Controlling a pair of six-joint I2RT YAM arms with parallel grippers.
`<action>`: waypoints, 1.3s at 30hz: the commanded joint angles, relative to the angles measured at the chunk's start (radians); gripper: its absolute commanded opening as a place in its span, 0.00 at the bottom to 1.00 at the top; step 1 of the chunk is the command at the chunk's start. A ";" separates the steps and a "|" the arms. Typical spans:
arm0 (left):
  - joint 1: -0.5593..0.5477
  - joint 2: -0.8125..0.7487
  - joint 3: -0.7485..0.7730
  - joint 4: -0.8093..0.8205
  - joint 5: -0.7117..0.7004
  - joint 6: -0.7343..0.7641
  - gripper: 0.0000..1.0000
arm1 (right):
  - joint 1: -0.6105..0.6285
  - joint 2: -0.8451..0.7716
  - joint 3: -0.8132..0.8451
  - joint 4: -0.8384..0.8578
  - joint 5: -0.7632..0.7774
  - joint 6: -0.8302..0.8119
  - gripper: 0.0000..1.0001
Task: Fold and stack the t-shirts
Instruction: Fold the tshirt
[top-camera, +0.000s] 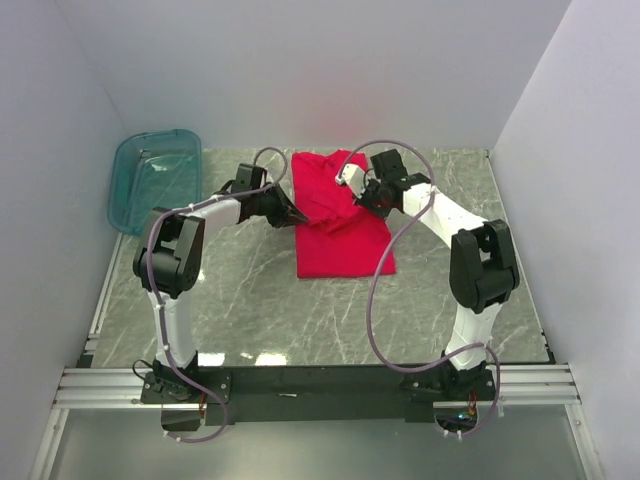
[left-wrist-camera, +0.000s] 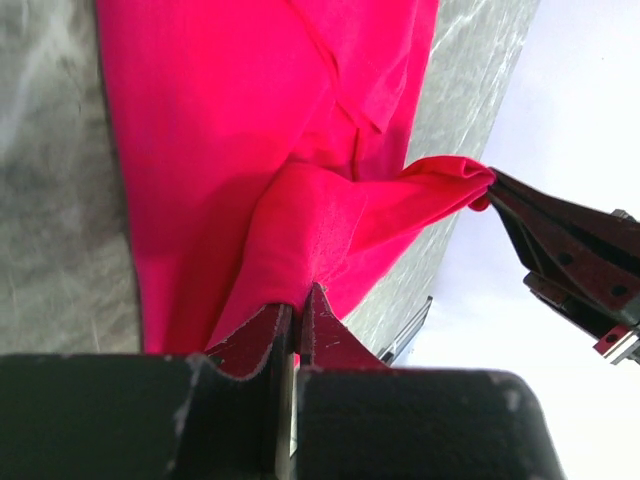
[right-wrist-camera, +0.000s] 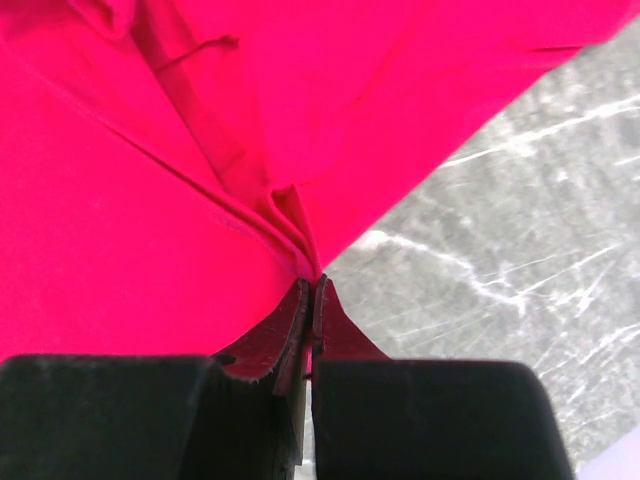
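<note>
A bright red t-shirt (top-camera: 340, 225) lies on the grey marble table (top-camera: 250, 290), partly folded, its middle part lifted between my two grippers. My left gripper (top-camera: 300, 217) is shut on the shirt's left edge; in the left wrist view the red cloth (left-wrist-camera: 250, 150) bunches right at that gripper's (left-wrist-camera: 297, 300) tips. At the right edge my right gripper (top-camera: 368, 198) is shut on the shirt too, and in the right wrist view the cloth (right-wrist-camera: 150, 200) gathers into folds at its (right-wrist-camera: 313, 285) tips. The right gripper's fingers (left-wrist-camera: 560, 245) also show in the left wrist view, pinching a corner of cloth.
A translucent teal plastic tub (top-camera: 157, 177) stands at the back left, partly off the table's edge. White walls close the space at the back and both sides. A metal rail (top-camera: 300, 385) carries the arm bases at the near edge.
</note>
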 joint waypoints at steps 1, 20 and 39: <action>0.012 0.020 0.063 -0.008 0.024 0.031 0.01 | -0.009 0.036 0.081 0.038 0.040 0.036 0.00; 0.036 0.106 0.184 -0.057 0.021 0.042 0.01 | -0.026 0.141 0.170 0.025 0.076 0.075 0.00; 0.087 -0.085 0.227 -0.040 -0.176 0.159 0.53 | -0.097 0.078 0.180 0.003 0.048 0.202 0.63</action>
